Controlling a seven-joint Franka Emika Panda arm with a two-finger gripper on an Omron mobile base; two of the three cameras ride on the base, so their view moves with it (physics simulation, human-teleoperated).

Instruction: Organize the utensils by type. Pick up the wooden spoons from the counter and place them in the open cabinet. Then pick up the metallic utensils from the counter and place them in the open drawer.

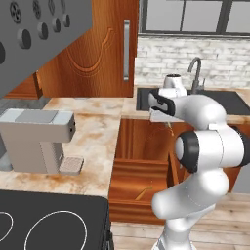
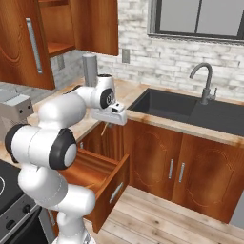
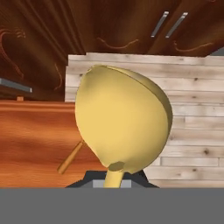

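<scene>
Gripper [image 2: 107,125] is closed on the handle of a wooden spoon [image 3: 122,124], as far as the hand view allows: the handle drops out of frame between the fingers, whose tips are themselves hidden behind the bowl, so the exact grip width is not readable. The pale yellow bowl sits large and close in the hand view, its rounded back toward the camera. In the right base view the spoon hangs as a thin sliver below the hand, over the open drawer [image 2: 102,174].

Gripper is poised above the drawer's front end, near the counter [image 1: 93,132] edge. Drawer is pulled well out below the counter, front panel with metal handle facing the wood floor [image 2: 157,214].

A second utensil [image 1: 143,193] lies inside the drawer on its floor, slim and wood-coloured; it shows in the hand view as a short stick to the left of the held spoon's handle.

Upper cabinet [image 2: 57,28] stands open, door [image 2: 24,43] swung out, shelves visible. Coffee machine [image 1: 39,141] on counter at left. Sink [image 2: 176,107] with faucet [image 2: 202,83] to the right of the arm. Stovetop [image 1: 49,222] in the near corner.
</scene>
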